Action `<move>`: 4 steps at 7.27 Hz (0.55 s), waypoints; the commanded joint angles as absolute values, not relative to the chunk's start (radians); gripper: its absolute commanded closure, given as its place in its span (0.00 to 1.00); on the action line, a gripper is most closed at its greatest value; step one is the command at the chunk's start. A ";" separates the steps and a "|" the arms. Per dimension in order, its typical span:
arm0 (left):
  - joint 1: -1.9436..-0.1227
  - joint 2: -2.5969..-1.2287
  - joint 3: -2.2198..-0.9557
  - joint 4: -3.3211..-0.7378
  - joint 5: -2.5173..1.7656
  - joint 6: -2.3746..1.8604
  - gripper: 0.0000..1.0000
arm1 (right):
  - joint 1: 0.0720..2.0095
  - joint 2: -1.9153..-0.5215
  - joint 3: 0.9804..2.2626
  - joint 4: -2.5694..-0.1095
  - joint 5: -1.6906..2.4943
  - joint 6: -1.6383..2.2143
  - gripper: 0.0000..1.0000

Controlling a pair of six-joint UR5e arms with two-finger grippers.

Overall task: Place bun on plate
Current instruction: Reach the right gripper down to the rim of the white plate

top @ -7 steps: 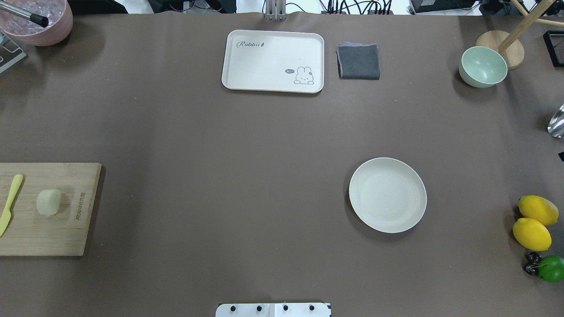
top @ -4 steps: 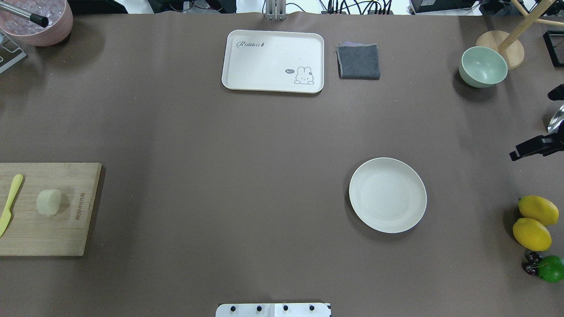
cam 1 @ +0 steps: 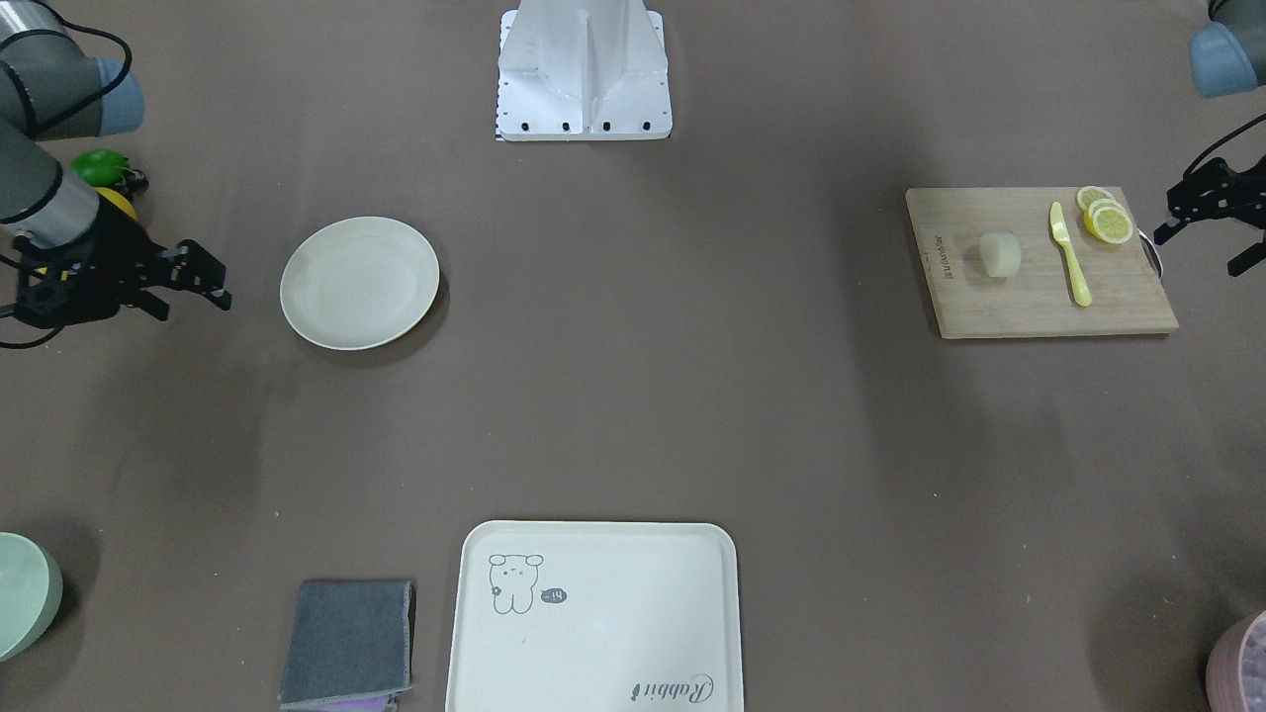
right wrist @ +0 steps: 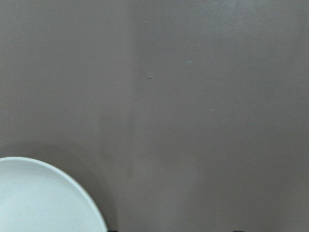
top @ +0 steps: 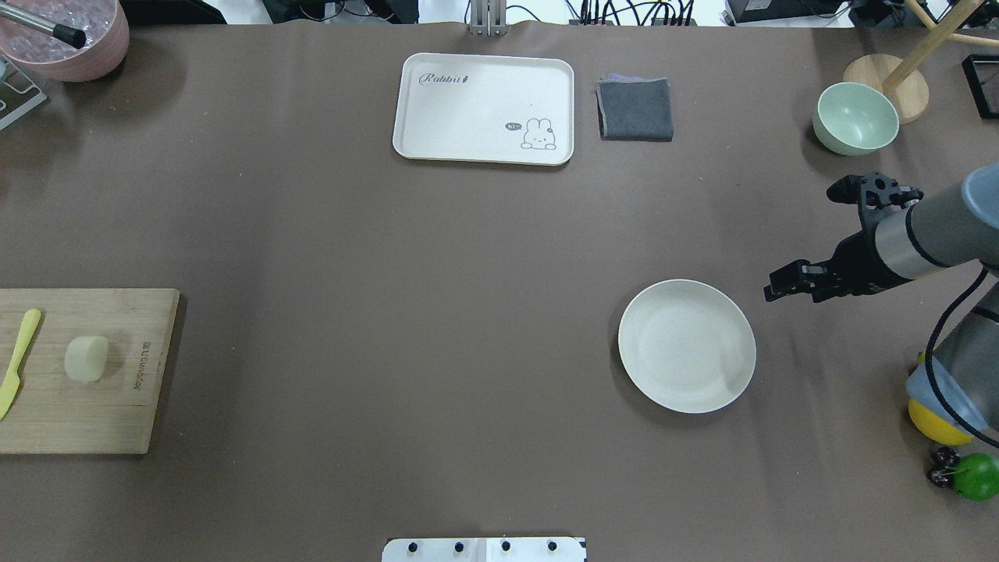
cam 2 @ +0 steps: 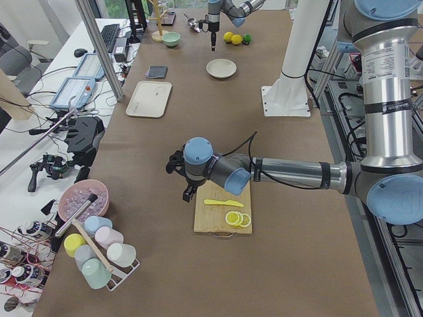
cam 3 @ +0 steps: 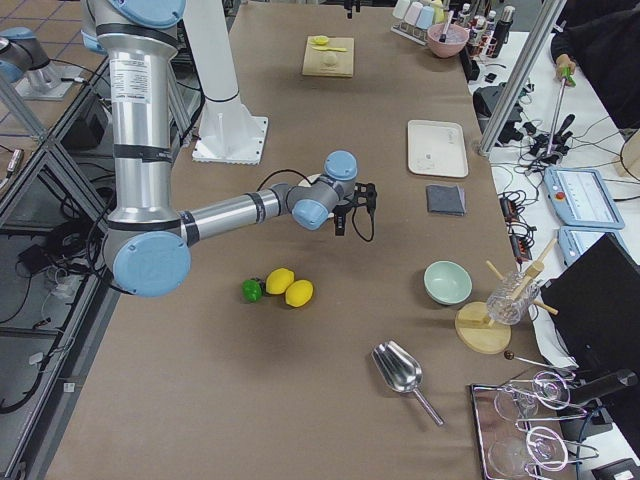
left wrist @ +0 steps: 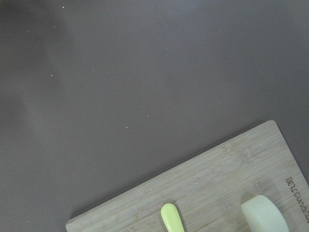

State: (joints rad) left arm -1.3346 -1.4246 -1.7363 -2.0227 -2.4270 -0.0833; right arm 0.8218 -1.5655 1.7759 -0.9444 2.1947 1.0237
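The bun (top: 86, 358), a stubby cream cylinder, lies on the wooden cutting board (top: 117, 414) at the table's left edge; it also shows in the front view, bun (cam 1: 1000, 254), and at the bottom of the left wrist view, bun (left wrist: 263, 215). The round off-white plate (top: 687, 346) sits empty right of centre, plate (cam 1: 359, 282). My right gripper (top: 800, 242) hangs open and empty just beyond the plate's right rim. My left gripper (cam 1: 1197, 252) hovers open and empty past the board's outer end, beside the lemon slices (cam 1: 1108, 220).
A yellow knife (top: 17, 363) lies on the board beside the bun. A cream rabbit tray (top: 484, 108) and a grey cloth (top: 634, 109) are at the far side. A green bowl (top: 855, 119) stands far right, a lime (top: 975, 476) near right.
My right arm has come in from the right edge and moved left, up to the plate's rim. The bun and plate have not moved.
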 commanded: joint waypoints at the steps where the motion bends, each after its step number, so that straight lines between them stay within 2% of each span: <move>1: -1.335 -1.436 -1.697 -2.025 -2.425 -0.091 0.03 | 0.738 -1.527 1.744 -0.879 2.149 1.095 0.25; 3: -1.335 -1.436 -1.698 -2.026 -2.427 -0.094 0.03 | 0.721 -1.531 1.730 -0.877 2.152 1.097 0.53; 4: -1.336 -1.434 -1.701 -2.026 -2.428 -0.095 0.03 | 0.722 -1.531 1.730 -0.877 2.158 1.095 0.98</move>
